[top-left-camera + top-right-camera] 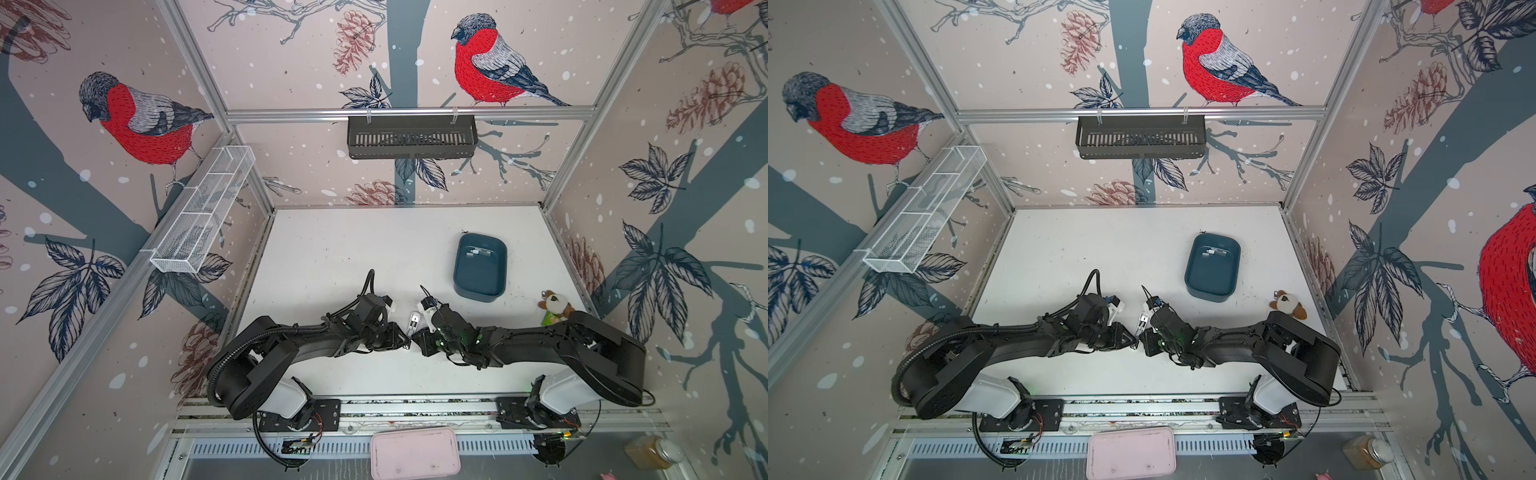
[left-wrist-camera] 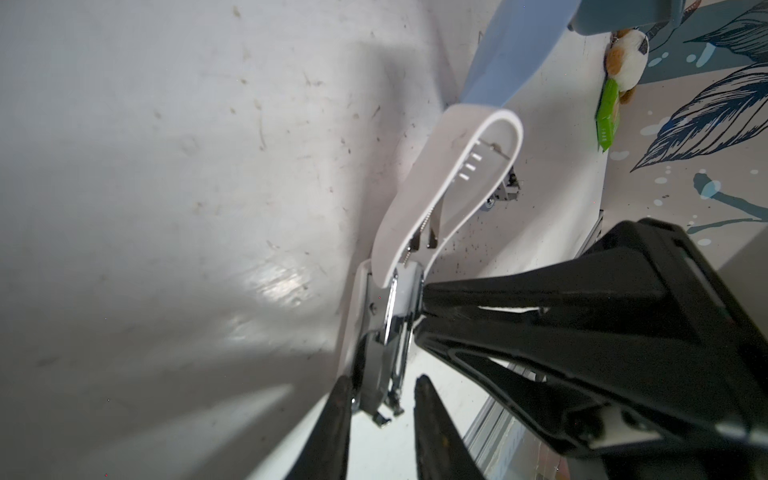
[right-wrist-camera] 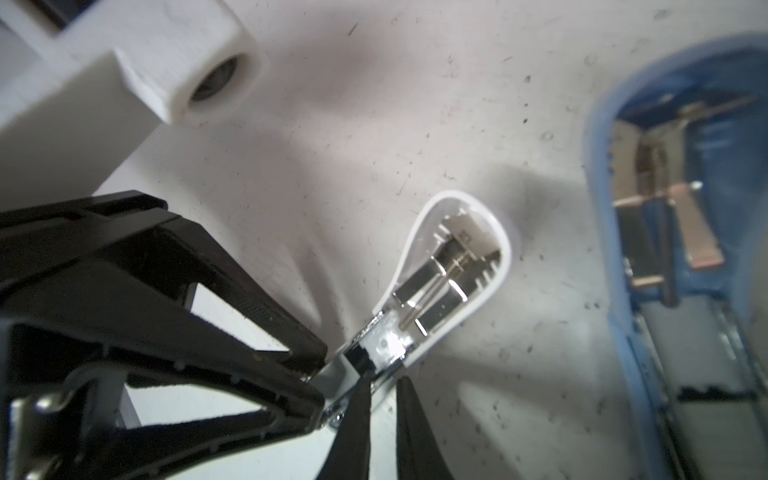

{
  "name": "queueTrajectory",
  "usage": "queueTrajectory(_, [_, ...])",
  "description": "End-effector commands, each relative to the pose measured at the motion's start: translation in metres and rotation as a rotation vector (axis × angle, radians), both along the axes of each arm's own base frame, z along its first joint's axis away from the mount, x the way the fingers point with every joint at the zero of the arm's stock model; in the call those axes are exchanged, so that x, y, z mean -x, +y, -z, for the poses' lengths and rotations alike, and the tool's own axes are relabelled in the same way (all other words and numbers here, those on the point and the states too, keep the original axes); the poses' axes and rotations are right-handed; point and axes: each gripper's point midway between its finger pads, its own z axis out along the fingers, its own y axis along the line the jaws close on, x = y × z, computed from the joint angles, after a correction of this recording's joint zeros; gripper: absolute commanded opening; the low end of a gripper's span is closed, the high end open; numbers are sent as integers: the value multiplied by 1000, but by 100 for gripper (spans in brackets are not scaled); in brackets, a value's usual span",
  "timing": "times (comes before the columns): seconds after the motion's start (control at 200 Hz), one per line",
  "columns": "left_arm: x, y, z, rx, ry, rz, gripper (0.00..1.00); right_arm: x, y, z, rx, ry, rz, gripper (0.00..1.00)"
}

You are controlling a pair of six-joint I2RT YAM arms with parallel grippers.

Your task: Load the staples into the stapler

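Observation:
A white stapler (image 1: 414, 323) lies open on the white table between my two arms, its lid (image 2: 453, 174) swung up and its chrome magazine (image 3: 428, 286) bare. My left gripper (image 2: 384, 386) is open and straddles the stapler's metal rear end (image 2: 380, 374). One of its fingers touches the metal and the other stands off by a gap. My right gripper (image 3: 380, 382) comes from the opposite side, shut on the stapler's thin side edge. I cannot make out the staples. Small pale bits lie in the blue tray (image 1: 480, 266), too small to tell apart.
A light blue stapler-like thing (image 3: 673, 216), open with metal parts inside, stands just beyond the white one. A plush toy (image 1: 555, 307) lies by the right wall. A black basket (image 1: 411, 137) and a white wire shelf (image 1: 203, 208) hang on the walls. A pink box (image 1: 415, 453) sits in front.

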Motion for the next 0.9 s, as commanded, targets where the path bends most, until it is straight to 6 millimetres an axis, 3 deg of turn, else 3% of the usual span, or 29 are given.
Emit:
queueTrajectory(0.0, [-5,-7,-8,37,-23,1,25,0,5,-4,-23,-7,-6,15])
queueTrajectory(0.896, [-7,-7,-4,-2,-22,12,19,0,4,0,-15,-7,-3,14])
